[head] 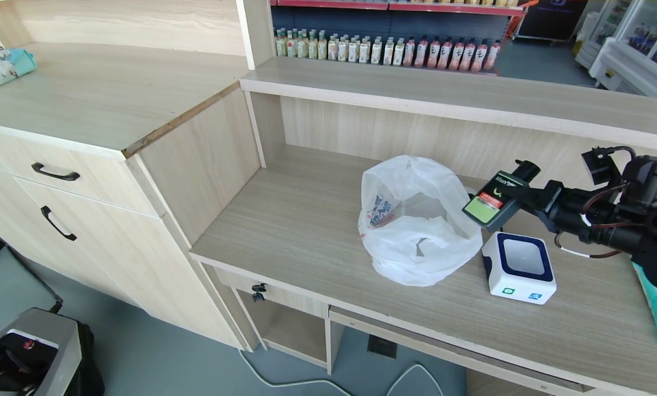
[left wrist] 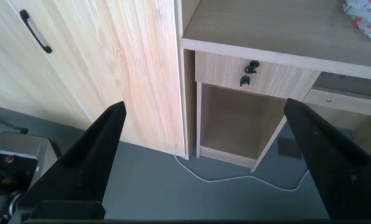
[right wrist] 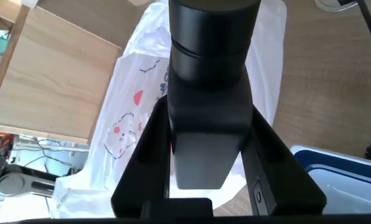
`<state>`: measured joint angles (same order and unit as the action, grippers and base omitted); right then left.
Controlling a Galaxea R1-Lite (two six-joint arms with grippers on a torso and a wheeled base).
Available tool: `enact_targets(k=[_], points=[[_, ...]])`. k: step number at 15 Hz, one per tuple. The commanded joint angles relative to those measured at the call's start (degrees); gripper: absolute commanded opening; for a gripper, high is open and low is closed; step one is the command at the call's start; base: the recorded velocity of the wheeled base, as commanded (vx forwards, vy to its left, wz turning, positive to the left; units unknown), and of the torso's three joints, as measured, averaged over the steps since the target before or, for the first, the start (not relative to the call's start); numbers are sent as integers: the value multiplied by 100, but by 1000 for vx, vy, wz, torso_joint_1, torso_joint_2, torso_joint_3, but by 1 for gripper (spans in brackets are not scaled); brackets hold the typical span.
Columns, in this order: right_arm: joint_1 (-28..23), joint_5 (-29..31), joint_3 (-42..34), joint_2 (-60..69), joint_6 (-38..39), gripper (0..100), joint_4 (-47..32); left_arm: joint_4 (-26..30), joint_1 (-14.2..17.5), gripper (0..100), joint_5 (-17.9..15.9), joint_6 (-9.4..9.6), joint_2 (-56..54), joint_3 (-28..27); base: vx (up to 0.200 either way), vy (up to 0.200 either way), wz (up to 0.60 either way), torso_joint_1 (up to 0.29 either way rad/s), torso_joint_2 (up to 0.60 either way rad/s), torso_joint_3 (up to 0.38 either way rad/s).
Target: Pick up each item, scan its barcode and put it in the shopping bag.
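Right gripper point(head: 526, 193) is clamping the green-labelled item point(head: 496, 201) just beside the shopping bag point(head: 416, 220) rim, probably lining up for drop-in. Left gripper point(left wrist: 205, 109) is hanging in front of the desk, jaws apart, out of the way.

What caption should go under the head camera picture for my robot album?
Right claw holds a dark item with a green label beside the open shopping bag, scanner on the desk nearby.

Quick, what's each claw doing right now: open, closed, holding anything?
Left claw: open, holding nothing.
Right claw: closed on the dark bottle with the green label.
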<state>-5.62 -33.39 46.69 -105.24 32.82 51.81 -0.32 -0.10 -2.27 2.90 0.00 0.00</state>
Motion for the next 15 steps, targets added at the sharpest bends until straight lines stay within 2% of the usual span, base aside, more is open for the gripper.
enact_targets(k=[1, 9, 15], points=[[26, -10, 209, -181, -12, 0, -154, -3, 1, 100, -2, 0, 0, 0, 0, 0, 0, 0, 0, 0], [131, -71, 270, -216, -249, 0, -435, -3, 10, 100, -2, 0, 0, 0, 0, 0, 0, 0, 0, 0], [131, -80, 174, 443, -390, 0, -496, -3, 10, 100, -2, 0, 0, 0, 0, 0, 0, 0, 0, 0]])
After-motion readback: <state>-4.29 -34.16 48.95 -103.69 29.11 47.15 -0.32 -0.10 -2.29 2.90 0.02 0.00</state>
